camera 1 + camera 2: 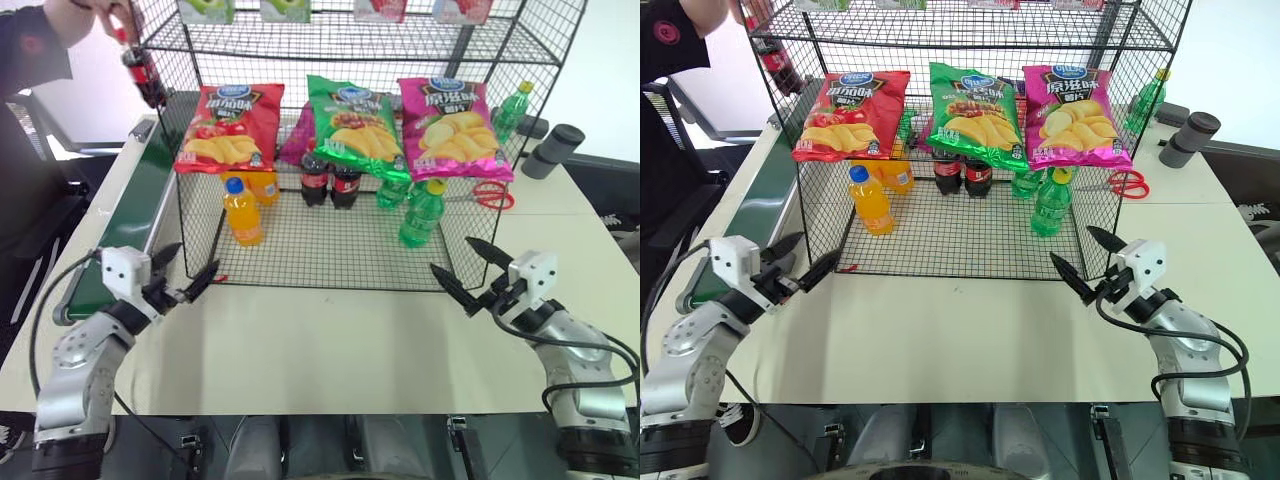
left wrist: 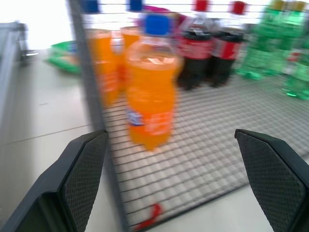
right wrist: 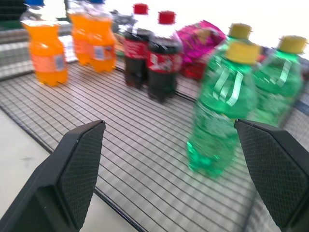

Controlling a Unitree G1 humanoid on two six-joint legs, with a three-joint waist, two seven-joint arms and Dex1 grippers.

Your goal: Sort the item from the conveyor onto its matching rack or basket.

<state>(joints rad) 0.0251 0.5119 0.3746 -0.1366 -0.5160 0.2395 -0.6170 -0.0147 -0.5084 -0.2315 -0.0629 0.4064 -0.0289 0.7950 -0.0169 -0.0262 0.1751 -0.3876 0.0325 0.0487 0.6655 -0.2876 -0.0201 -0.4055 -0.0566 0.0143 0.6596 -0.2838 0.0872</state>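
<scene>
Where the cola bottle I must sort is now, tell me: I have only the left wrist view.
Observer: It is not on the belt. A person's hand holds the cola bottle in the air, above the far part of the conveyor, just outside the rack at its left side.
Operator: Report the right gripper.
Observer: The right gripper is open and empty. It hangs over the table at the rack's front right corner, and its fingers point toward the nearest green bottle.
</scene>
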